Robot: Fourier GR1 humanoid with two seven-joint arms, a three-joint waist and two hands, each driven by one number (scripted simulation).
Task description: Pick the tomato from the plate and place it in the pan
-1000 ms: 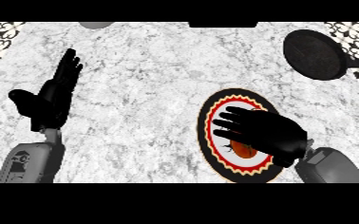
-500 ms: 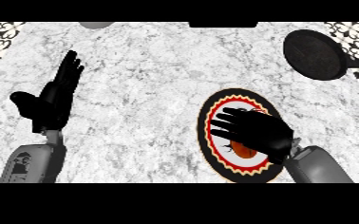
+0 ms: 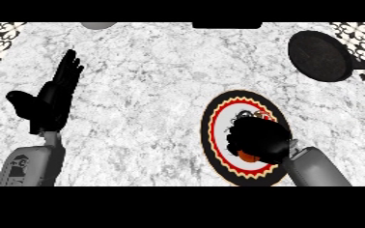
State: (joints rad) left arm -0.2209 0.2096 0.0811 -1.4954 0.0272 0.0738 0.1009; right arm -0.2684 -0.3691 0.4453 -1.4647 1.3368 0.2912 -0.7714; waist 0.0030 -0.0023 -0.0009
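Tomato (image 3: 246, 155) sits under right hand (image 3: 258, 137) on patterned plate.

The tomato (image 3: 247, 155), orange-red, lies on the patterned plate (image 3: 212, 140) at lower right (mostly hidden). The dark pan (image 3: 321, 56) sits at upper right.

Two grey forearms enter from the lower edge, one at about 7 o'clock and one at about 5 o'clock. Each is a smooth, rounded, matt grey casing that narrows toward the wrist. The left forearm (image 3: 32, 166) carries faint darker markings on its casing and a short, paler grey wrist segment. The left robot hand (image 3: 50, 104) is plain black, with slender fingers and a stubby thumb. The right robot hand (image 3: 260, 137) is equally black and unmarked, joined to the right forearm (image 3: 317, 169) by a small light fitting at the wrist.
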